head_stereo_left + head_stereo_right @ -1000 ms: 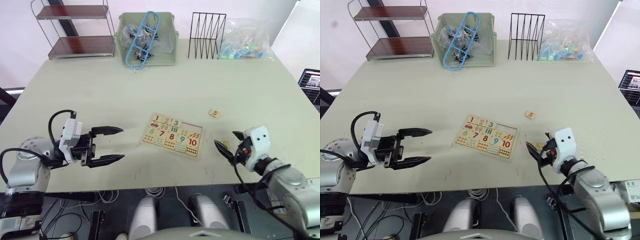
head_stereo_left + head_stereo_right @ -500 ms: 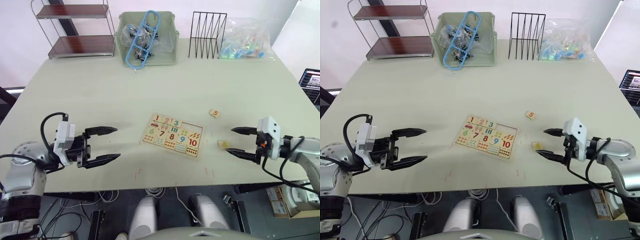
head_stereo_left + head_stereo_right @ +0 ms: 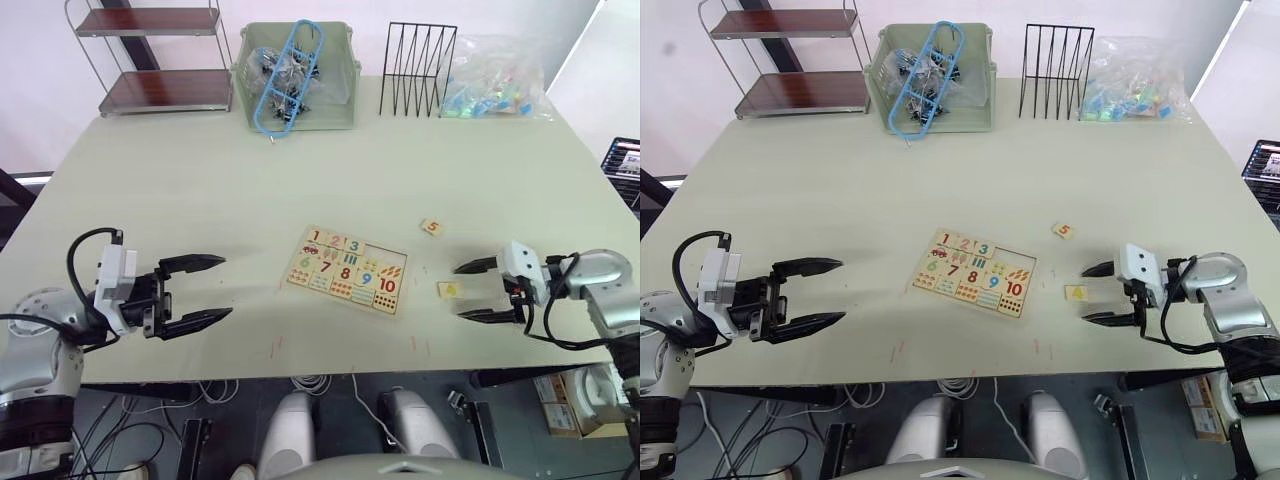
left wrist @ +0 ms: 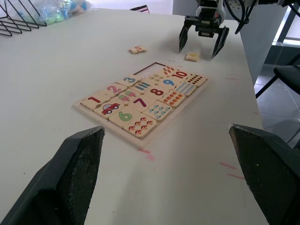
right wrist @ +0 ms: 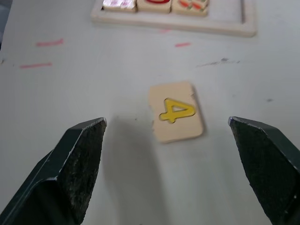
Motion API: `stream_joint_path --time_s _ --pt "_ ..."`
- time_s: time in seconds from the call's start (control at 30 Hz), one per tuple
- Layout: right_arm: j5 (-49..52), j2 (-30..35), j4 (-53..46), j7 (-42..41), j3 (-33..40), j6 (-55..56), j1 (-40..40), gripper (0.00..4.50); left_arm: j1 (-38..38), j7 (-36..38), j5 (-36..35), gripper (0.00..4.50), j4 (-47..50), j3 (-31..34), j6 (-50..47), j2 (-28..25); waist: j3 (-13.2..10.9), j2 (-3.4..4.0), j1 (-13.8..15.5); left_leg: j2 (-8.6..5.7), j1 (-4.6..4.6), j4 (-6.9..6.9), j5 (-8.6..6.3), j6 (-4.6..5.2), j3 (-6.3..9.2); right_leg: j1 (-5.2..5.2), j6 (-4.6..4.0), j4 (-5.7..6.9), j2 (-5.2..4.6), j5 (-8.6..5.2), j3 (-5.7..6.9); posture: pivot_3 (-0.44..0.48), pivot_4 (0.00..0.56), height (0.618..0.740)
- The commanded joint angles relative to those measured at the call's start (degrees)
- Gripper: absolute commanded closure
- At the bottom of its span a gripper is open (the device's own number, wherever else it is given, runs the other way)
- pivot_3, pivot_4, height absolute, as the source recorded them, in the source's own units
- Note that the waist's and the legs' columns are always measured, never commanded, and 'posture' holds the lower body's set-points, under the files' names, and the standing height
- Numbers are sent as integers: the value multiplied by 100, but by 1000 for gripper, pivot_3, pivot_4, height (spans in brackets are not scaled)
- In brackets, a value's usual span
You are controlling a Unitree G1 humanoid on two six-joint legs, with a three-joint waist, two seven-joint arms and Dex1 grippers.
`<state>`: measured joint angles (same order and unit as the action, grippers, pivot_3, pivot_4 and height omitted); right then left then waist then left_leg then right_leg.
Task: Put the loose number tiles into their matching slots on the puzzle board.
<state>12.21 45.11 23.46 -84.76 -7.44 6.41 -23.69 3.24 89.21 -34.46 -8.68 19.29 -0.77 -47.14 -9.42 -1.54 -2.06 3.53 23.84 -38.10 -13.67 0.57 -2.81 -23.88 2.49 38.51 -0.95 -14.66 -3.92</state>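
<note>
From the head views, the puzzle board [image 3: 347, 270] lies flat near the middle of the table [image 3: 200, 190], most squares filled; the top row shows 1, 2, 3 and then an empty stretch of matching slots [image 3: 385, 253] at its right end. Two loose tiles wait to its right — the 5 tile [image 3: 431, 227] further back, and the 4 tile [image 3: 449, 290] just beside the right gripper [image 3: 477, 291], whose fingers are spread wide and pointed at it. The step in hand looks like the approach to the 4 tile; next the gripper would need to advance until the tile sits between its fingers, then close on its thin edges, which may be awkward with the tile lying flat. The left gripper [image 3: 196, 292] hangs spread and empty, well to the left of the board. At the table's far edge stand a wire shelf [image 3: 150, 55], a green bin [image 3: 296, 78], a black wire rack [image 3: 421, 57] and a clear bag [image 3: 495, 78] — all well clear. In the left wrist view, the board [image 4: 140, 101] lies ahead, the right gripper [image 4: 203, 41] straddling the 4 tile [image 4: 191, 56] beyond it. In the right wrist view, the 4 tile [image 5: 176, 111] lies between the open fingers, short of them, untouched, with nothing in the way.
</note>
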Motion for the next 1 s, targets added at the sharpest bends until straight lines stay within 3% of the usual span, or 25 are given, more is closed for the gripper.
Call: stream_joint_path --time_s 0.03,0.4,0.5,0.67,0.7,0.87,1.0 --pt "-65 0 37 -50 5 128 -112 135 30 65 -82 0 81 82 15 -67 0 0 0 0 -1 0 0 0 0 0 3 1 0 2 0 0 150 740" --pt "-81 -204 -40 8 -63 8 -206 135 45 18 -63 0 158 11 -24 -28 0 0 -24 0 -7 -3 0 0 0 3 2 8 1 2 0 0 150 740" --pt "-195 -192 40 17 -112 57 -252 959 53 10 -63 0 166 1 -24 -24 0 1 -16 0 -7 -6 0 0 0 3 2 12 1 2 0 0 150 740" --pt "-322 -188 89 38 -124 120 -276 3231 37 -2 -65 0 176 9 -18 -21 0 1 -10 0 -6 -7 0 0 0 3 2 11 0 1 0 0 150 740" --pt "-327 -188 88 38 -117 118 -280 3500 30 -8 -65 0 184 10 -18 -17 0 0 -10 0 -6 -7 0 0 0 3 2 11 1 1 0 0 150 740" --pt "-277 -134 -178 82 -73 -135 -274 3647 -19 -65 -65 0 262 2 -18 27 0 1 -9 0 -7 -14 0 0 0 6 -3 13 0 -1 0 0 150 740" --pt "9 -98 -883 197 59 -940 -215 3647 -59 -168 -70 0 413 -25 -63 76 -2 3 -8 0 -6 -15 0 0 1 5 -2 18 0 0 0 0 150 740"
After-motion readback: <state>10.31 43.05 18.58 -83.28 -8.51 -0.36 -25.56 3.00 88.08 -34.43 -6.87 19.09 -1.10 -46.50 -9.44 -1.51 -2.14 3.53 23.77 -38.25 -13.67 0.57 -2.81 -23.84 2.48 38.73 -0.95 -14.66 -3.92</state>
